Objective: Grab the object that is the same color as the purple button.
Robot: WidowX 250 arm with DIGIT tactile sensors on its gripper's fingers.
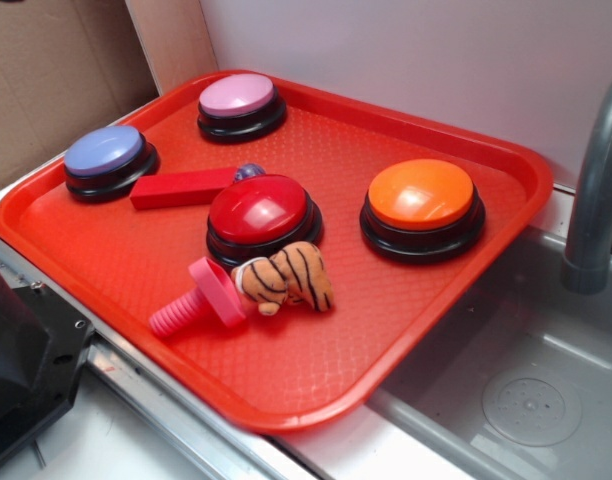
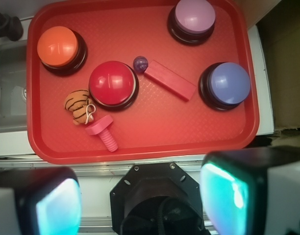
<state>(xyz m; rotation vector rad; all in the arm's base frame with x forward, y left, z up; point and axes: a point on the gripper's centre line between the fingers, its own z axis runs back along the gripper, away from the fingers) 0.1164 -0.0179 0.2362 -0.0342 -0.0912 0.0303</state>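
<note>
A red tray (image 2: 145, 142) lies beside a sink (image 1: 526, 400), carrying four buttons. The gripper (image 2: 140, 200) hangs released, fingers (image 2: 223, 191) spread wide, above the counter short of the tray's near rim, touching nothing. The ball (image 2: 140, 63) sits well ahead of it, between the red button (image 2: 112, 84) and the red block (image 2: 170, 80). A pink screw (image 2: 105, 131) and a tiger (image 2: 79, 105) lie nearer, ahead-left.
</note>
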